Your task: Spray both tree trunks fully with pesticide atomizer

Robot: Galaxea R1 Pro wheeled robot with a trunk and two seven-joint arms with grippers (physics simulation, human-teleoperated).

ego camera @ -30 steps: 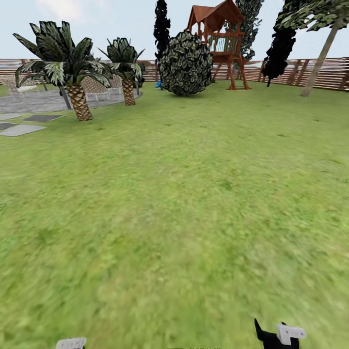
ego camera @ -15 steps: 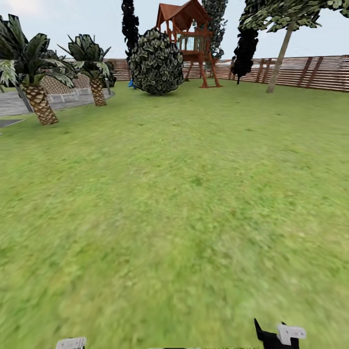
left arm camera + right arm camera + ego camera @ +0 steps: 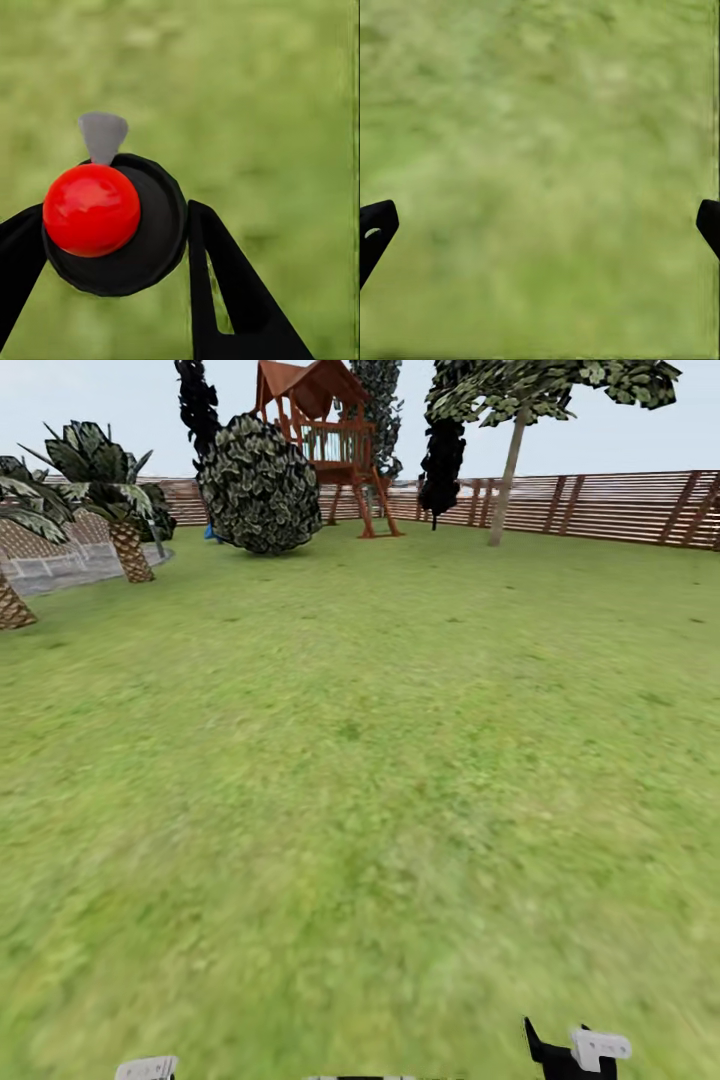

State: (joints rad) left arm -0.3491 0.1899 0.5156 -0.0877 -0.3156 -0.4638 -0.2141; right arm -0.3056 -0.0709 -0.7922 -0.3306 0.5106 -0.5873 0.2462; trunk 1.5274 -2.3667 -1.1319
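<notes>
In the left wrist view my left gripper is shut on the pesticide atomizer, a small black round body with a red cap and a grey nozzle, held over the grass. My right gripper is open, its black fingertips far apart above bare lawn. Both grippers sit low at the near edge of the head view, left gripper and right gripper. One tree with a pale straight trunk stands far off by the fence, to the right of centre.
The green lawn stretches ahead to a brown slatted fence. A round dark shrub and a red wooden play tower stand at the back. Short palms and a paved patio lie at the left.
The whole head picture has slid left, so the camera has turned right. Palms and shrub are nearer the left edge and more fence shows. Both grippers look the same.
</notes>
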